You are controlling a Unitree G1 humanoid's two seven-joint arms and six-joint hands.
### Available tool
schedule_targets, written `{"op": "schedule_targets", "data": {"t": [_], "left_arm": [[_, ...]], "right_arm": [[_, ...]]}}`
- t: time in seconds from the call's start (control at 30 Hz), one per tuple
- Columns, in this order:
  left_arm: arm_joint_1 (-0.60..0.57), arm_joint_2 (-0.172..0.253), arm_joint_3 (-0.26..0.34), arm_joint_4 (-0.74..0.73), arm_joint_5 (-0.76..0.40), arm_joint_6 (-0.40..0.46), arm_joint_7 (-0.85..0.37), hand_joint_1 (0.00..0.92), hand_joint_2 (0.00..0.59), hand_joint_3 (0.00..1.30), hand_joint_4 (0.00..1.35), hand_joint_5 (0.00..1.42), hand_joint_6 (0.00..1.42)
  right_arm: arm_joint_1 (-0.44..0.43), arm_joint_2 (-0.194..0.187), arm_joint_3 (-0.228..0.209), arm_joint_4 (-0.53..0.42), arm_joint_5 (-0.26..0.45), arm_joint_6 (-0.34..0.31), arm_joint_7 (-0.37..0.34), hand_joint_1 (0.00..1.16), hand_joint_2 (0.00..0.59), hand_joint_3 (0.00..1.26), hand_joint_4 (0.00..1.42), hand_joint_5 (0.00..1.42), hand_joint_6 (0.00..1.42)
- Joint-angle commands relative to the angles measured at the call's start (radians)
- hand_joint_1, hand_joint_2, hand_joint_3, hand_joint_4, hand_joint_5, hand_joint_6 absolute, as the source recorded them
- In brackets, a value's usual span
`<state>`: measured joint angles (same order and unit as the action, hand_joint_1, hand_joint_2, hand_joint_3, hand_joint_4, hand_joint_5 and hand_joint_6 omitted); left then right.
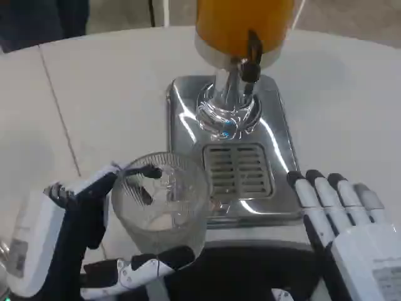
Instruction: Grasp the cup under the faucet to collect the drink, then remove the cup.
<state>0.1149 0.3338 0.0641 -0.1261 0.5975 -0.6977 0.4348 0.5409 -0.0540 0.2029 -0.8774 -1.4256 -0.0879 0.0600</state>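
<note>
Clear glass forms the cup (pixel 161 202), which is held by the left hand (pixel 94 232) just in front of the dispenser's steel base (pixel 188 113), towards that base's left front corner. The cup is gripped from both sides: black-tipped fingers (pixel 141 172) are hooked over its far rim, and another finger (pixel 150 266) is pressed along its near lower wall. The cup stands roughly upright, and no drink can be made out inside it through the ribbed, reflective glass. It is not under the faucet (pixel 252 59); the black faucet is seen further back, above the middle of the base, and the slotted drain grate (pixel 238 169) beneath it lies just to the right of the cup.

Only the lower part of the orange tank (pixel 241 22) is seen, since it is cut off by the top edge. The polished pedestal (pixel 227 110) under it is blurred by reflections.

The right hand (pixel 341 216) is held at the base's right front corner, with its fingers stretched out side by side and nothing grasped; whether the fingertips touch the base cannot be told. Both hands are cropped by the lower edge. The white table (pixel 113 81) carries the base.
</note>
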Motion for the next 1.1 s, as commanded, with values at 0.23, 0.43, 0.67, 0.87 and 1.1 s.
{"op": "schedule_targets", "data": {"t": [0.23,0.43,0.67,0.87,1.1], "left_arm": [[-0.004,-0.015,0.002,0.011,0.012,-0.007,-0.003,0.57,0.062,1.16,1.15,1.42,1.42],[-0.044,-0.039,-0.02,0.038,0.05,0.019,0.004,0.57,0.062,1.16,1.15,1.42,1.42],[-0.164,-0.085,-0.069,0.121,0.129,0.094,0.044,0.57,0.062,1.16,1.15,1.42,1.42],[-0.309,-0.114,-0.133,0.289,0.204,0.147,0.15,0.57,0.062,1.16,1.15,1.42,1.42],[-0.476,-0.15,-0.218,0.454,0.249,0.21,0.249,0.57,0.061,1.16,1.16,1.42,1.42]], "right_arm": [[0.007,0.001,-0.01,-0.013,0.009,0.0,-0.012,0.42,0.435,0.0,0.0,0.0,0.03],[0.028,0.018,-0.029,-0.007,0.022,0.021,-0.03,0.42,0.437,0.0,0.0,0.0,0.03],[0.054,0.037,-0.019,-0.042,0.011,0.018,-0.026,0.47,0.46,0.0,0.0,0.0,0.03],[0.039,0.038,-0.046,-0.065,0.025,0.021,-0.003,0.48,0.46,0.0,0.0,0.0,0.03],[0.062,0.037,-0.058,-0.094,0.028,0.009,0.007,0.49,0.459,0.0,0.0,0.0,0.04]]}}
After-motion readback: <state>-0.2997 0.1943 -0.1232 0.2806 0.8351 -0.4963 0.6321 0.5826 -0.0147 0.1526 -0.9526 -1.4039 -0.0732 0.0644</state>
